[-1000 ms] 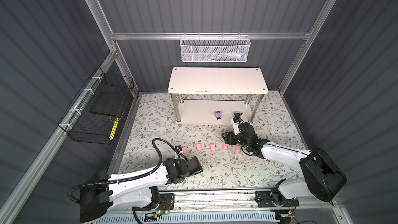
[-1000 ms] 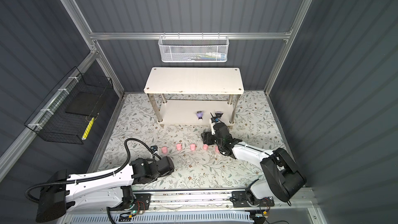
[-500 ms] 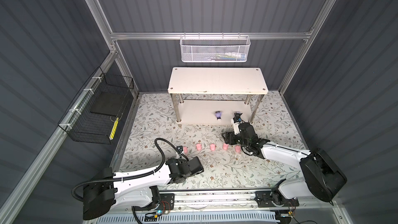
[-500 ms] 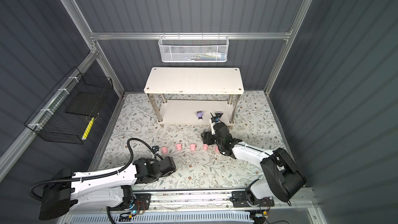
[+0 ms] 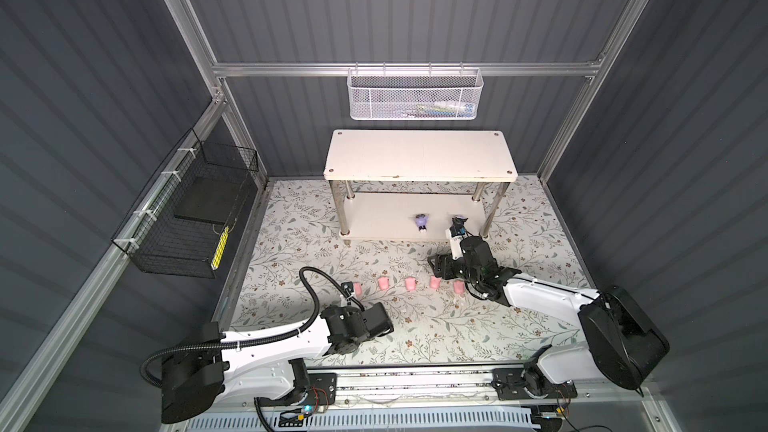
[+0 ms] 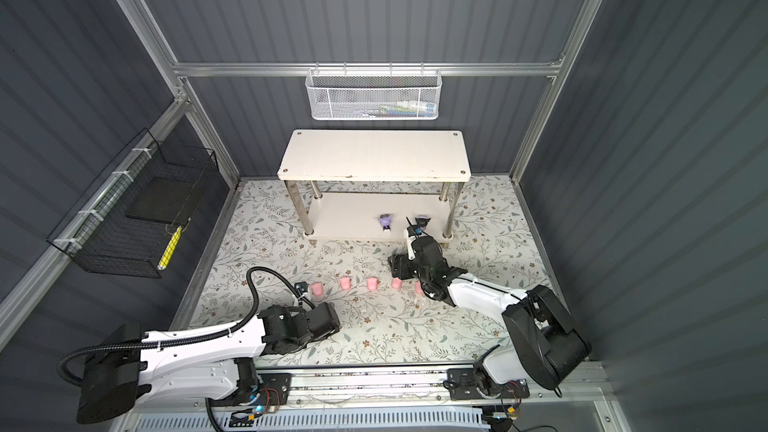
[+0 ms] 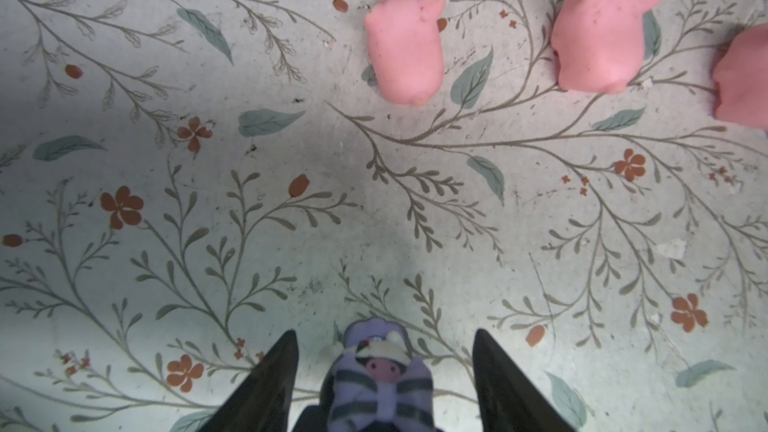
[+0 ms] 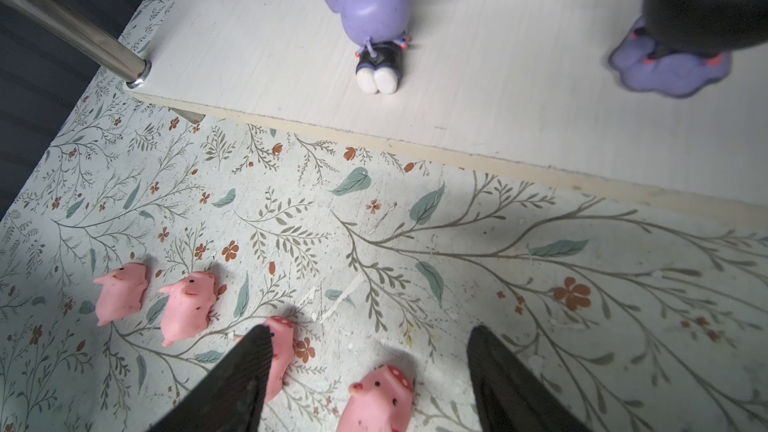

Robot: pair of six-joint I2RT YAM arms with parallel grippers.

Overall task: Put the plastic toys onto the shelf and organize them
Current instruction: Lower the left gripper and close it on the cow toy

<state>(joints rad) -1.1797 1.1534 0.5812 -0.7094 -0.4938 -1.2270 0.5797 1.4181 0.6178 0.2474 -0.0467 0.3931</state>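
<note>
The left gripper (image 7: 385,332) stands open around a striped lavender figurine (image 7: 380,384) on the floral mat (image 7: 166,126), not touching it. The right gripper (image 8: 369,328) hangs wide open above the pink pigs (image 5: 410,283). Two lavender figurines (image 5: 422,221) are on the lower tier of the shelf (image 5: 419,155).

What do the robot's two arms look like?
The left arm and right arm have smooth white shells with chunky black joints. A ribbed black hose loops along the left one. Each ends in two pointed black fingers with fine grooves.
</note>
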